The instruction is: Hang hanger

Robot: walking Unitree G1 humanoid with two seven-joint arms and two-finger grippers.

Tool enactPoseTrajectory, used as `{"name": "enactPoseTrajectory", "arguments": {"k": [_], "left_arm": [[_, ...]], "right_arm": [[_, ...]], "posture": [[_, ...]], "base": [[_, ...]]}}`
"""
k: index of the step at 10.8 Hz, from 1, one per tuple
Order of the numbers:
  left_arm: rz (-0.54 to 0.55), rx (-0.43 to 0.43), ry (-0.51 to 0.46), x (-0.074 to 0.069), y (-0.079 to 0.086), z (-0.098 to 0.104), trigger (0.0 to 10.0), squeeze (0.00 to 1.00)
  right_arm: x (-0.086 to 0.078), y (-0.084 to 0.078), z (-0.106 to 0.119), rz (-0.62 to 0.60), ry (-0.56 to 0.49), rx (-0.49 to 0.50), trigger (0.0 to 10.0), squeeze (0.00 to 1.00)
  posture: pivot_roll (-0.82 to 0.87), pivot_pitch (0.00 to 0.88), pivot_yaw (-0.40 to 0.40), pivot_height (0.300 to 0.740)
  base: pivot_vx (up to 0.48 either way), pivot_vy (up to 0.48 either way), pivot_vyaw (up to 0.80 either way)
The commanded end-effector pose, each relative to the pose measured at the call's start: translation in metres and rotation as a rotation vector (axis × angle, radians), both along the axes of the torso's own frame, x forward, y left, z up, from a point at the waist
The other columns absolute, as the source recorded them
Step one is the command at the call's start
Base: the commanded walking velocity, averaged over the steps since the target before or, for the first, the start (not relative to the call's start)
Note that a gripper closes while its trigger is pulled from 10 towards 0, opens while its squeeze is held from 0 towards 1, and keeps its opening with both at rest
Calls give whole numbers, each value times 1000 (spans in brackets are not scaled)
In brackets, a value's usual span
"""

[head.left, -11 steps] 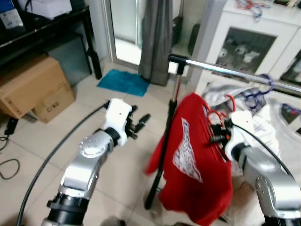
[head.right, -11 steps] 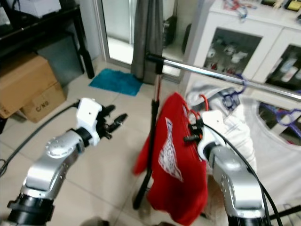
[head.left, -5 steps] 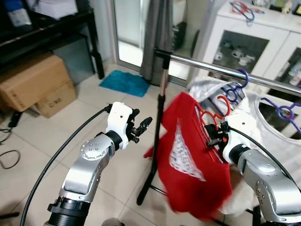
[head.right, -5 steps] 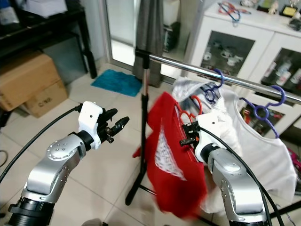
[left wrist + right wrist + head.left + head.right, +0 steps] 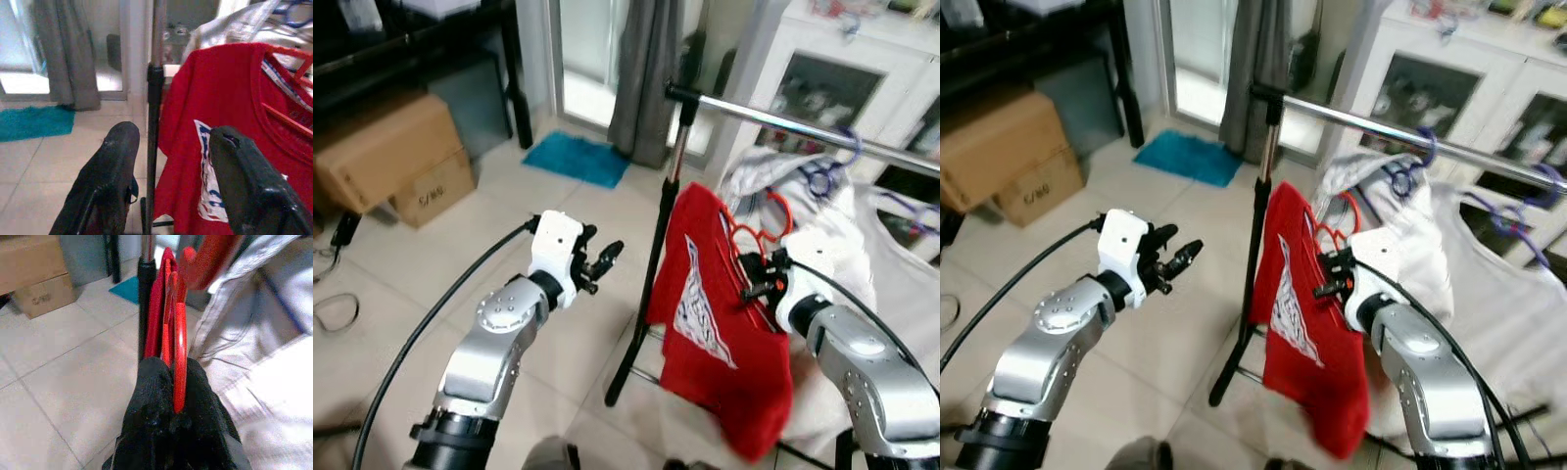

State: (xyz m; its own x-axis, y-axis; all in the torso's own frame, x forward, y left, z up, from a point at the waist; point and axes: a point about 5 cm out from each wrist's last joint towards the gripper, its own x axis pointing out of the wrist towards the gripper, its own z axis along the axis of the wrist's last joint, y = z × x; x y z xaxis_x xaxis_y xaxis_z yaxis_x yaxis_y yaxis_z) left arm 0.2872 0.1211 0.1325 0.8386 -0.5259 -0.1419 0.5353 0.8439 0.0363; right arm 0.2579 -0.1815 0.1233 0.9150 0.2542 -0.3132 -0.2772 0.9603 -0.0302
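In the left eye view, the right end effector (image 5: 756, 277) pinches the red hanger (image 5: 756, 235) that carries a red shirt (image 5: 715, 313). The hook of the hanger curls up just above the end effector and sits below the rail (image 5: 783, 125), not yet over it. To do this step well, the hook probably has to rise above the rail and then come down over a bare stretch of it, clear of the purple hanger (image 5: 827, 168) that holds a white shirt (image 5: 842, 240) just beyond the end effector. The right arm is bent at the elbow, its forearm reaching forward and up. The left end effector (image 5: 599, 264) is held out at mid height, well apart from the shirt, with the stand's upright pole (image 5: 656, 255) between them.

The right eye view shows the same layout: right end effector (image 5: 1327, 276) closed on the hanger, left end effector (image 5: 1178, 260) spread and holding nothing.

In the left wrist view, the 2 fingers (image 5: 110, 171) stand apart, with the pole and the red shirt ahead of them.

In the right wrist view, the fingers (image 5: 151, 396) are pressed together on the hanger's thin red bar, its hook ahead of them, the pole beyond and white cloth just beside it.
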Motion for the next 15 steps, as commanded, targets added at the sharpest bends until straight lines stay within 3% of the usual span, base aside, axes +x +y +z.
{"name": "enactPoseTrajectory", "arguments": {"k": [1,6,10,12,14,15], "left_arm": [[-4,-6,-6,0,-3,2,10000,0],[-15,19,-14,4,-2,3,10000,0],[-45,35,6,1,-1,-3,10000,0],[-59,26,18,1,-2,-4,10000,0],[-151,-45,36,1,-7,-1,10000,0],[-206,-89,35,0,-11,4,10000,1000]], "right_arm": [[3,-3,8,-12,-41,-13,0,0],[-1,-5,6,5,-22,-28,0,0],[-9,-18,-2,130,30,-153,0,0],[-9,-23,3,152,4,-165,0,0],[-6,-13,19,229,-81,-120,0,0],[-4,-5,24,262,-106,-101,0,0]], "posture": [[24,0,-45,740],[14,0,-35,740],[13,0,-39,740],[11,0,-35,740],[6,0,-26,740],[6,0,-27,740]], "base": [[0,0,0],[0,-136,0],[0,-375,0],[0,-187,0],[0,0,0],[0,0,0]]}}
